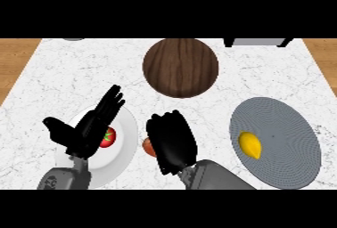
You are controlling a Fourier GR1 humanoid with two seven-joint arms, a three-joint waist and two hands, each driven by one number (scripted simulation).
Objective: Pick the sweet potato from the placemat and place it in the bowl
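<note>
White marbled counter (66, 75) veined grey, dark wood-grain disc (180, 67), grey mat (283, 160) with fine woven texture

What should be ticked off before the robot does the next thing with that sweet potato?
1. Sweet potato held: ok, the right robot hand is curled over it and only an orange-brown edge shows.
2. Off the grey placemat: ok, it is left of the mat, over the counter.
3. Lifted off the counter: cannot tell.
4. Brown wooden bowl reachable: ok, it sits farther back with no hand over it.
5. Left robot hand out of the path: ok, it is open over the white plate with the tomato.
</note>
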